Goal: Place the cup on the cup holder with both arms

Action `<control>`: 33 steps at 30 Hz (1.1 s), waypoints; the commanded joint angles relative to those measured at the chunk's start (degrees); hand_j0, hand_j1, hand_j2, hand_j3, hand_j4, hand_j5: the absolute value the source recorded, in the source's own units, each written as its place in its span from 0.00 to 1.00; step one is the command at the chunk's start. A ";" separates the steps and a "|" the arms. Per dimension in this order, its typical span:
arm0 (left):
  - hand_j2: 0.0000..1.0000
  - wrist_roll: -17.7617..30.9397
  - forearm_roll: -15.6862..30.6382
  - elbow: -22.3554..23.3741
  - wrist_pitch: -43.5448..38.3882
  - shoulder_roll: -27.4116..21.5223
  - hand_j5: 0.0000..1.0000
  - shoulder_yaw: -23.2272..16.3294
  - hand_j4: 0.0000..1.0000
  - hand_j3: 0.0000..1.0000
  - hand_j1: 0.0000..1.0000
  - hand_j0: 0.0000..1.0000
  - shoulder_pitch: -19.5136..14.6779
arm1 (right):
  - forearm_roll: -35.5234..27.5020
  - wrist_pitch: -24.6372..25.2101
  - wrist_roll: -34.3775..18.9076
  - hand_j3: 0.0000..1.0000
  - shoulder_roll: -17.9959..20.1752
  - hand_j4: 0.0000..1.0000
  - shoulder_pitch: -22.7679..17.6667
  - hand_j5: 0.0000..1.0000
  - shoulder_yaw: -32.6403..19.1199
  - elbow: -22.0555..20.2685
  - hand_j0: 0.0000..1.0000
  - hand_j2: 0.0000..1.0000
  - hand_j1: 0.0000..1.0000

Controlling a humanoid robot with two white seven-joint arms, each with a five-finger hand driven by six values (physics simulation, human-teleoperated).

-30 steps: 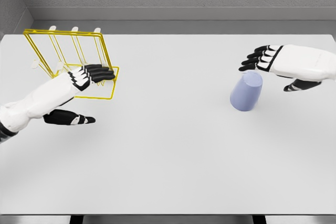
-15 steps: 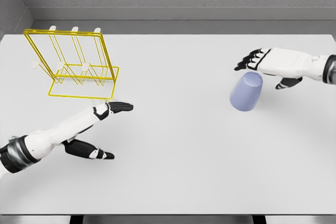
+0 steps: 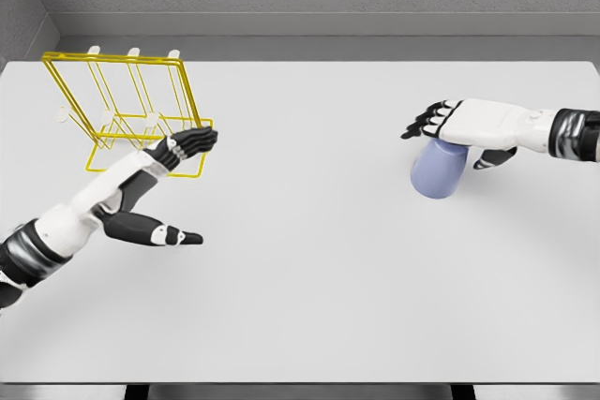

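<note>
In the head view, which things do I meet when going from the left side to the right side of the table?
Left hand → yellow wire cup holder (overlapping it) → blue cup → right hand, reaching over the cup.

Pale blue cup point(image 3: 438, 173) upside down on the white counter point(image 3: 309, 259), right of middle, its top partly hidden, yellow wire holder point(image 3: 131, 114) with white-tipped pegs, upright at the far left, well apart from the cup
</note>
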State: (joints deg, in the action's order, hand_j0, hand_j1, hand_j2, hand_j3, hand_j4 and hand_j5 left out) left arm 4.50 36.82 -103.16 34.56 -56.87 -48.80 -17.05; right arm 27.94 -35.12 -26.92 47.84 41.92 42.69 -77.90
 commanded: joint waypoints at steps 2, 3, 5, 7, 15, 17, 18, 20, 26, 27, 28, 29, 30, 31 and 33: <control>1.00 2.70 3.34 -0.02 -1.43 0.88 1.00 -1.57 1.00 1.00 1.00 1.00 0.00 | -0.17 0.12 0.02 0.99 -0.12 0.99 0.00 0.99 0.38 -0.15 0.99 0.99 0.99; 1.00 2.79 3.43 -0.02 -2.13 0.88 1.00 -1.57 1.00 1.00 1.00 1.00 0.00 | 0.45 0.12 0.02 0.96 -0.12 0.96 0.00 0.96 0.38 -0.15 0.96 0.96 0.96; 1.00 2.88 3.34 -0.02 -2.22 0.88 1.00 -1.57 1.00 1.00 1.00 1.00 0.00 | 0.71 0.12 0.02 0.90 -0.12 0.90 0.00 0.90 0.81 -0.15 0.90 0.90 0.90; 1.00 2.88 3.17 -0.02 -2.22 0.88 1.00 -1.57 1.00 1.00 1.00 1.00 0.00 | 0.80 0.12 0.02 0.86 -0.12 0.86 0.00 0.86 1.25 -0.15 0.86 0.86 0.86; 1.00 2.88 9.05 0.07 -13.64 3.25 1.00 -2.27 1.00 1.00 1.00 1.00 -0.18 | 2.21 0.12 0.02 0.68 -0.03 0.68 -0.09 0.68 1.26 -0.50 0.68 0.68 0.68; 1.00 2.88 9.23 0.15 -14.35 3.87 1.00 -2.44 1.00 1.00 1.00 1.00 -0.09 | 2.21 0.12 0.02 0.66 -0.03 0.66 0.00 0.66 1.26 -0.41 0.66 0.66 0.66; 1.00 2.88 9.49 0.24 -14.35 3.96 1.00 -2.36 1.00 1.00 1.00 1.00 -0.09 | 2.21 0.12 0.02 0.66 -0.03 0.66 0.00 0.66 1.26 -0.41 0.66 0.66 0.66; 1.00 2.88 10.90 0.42 -14.35 3.96 1.00 -2.44 1.00 1.00 1.00 1.00 -0.18 | 2.21 0.12 0.02 0.64 -0.03 0.64 0.00 0.64 1.26 -0.41 0.64 0.64 0.64; 1.00 2.88 10.90 1.03 -16.81 4.22 1.00 -2.44 1.00 1.00 1.00 1.00 -0.18 | 1.94 0.12 -0.33 0.60 0.14 0.60 0.88 0.60 0.99 -1.20 0.60 0.60 0.60; 1.00 2.88 10.81 1.74 -16.81 4.92 1.00 -2.44 1.00 1.00 1.00 1.00 -0.18 | 1.86 0.12 -0.42 0.60 0.32 0.60 0.88 0.60 0.82 -2.08 0.60 0.60 0.60; 1.00 2.88 10.81 2.18 -16.81 5.19 1.00 -2.44 1.00 1.00 1.00 1.00 -0.18 | 1.86 0.12 -0.50 0.60 0.41 0.60 1.23 0.60 0.64 -2.87 0.60 0.60 0.60; 1.00 2.88 10.72 2.79 -16.81 5.71 1.00 -2.44 1.00 1.00 1.00 1.00 -0.18 | 1.68 0.12 -0.77 0.60 0.50 0.60 1.76 0.60 0.64 -2.96 0.60 0.60 0.60; 1.00 2.88 10.64 3.67 -16.81 6.68 1.00 -2.44 1.00 1.00 1.00 1.00 -0.18 | 1.50 0.12 -1.73 0.60 0.50 0.60 2.02 0.60 0.55 -2.96 0.60 0.60 0.60; 1.00 2.88 10.64 4.46 -16.81 7.12 1.00 -2.44 1.00 1.00 1.00 1.00 -0.18 | 1.42 0.12 -1.73 0.60 0.50 0.60 2.20 0.60 0.55 -3.14 0.60 0.60 0.60; 1.00 2.88 10.55 6.22 -16.81 8.53 1.00 -2.97 1.00 1.00 1.00 1.00 -0.18 | 1.42 0.12 -1.91 0.60 1.11 0.60 2.37 0.60 0.46 -5.51 0.60 0.60 0.60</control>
State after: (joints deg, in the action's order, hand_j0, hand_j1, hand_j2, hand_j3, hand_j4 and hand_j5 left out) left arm 7.38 47.30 -98.55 17.82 -49.54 -51.50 -17.31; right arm 29.75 -35.12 -28.43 48.54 44.30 43.32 -81.92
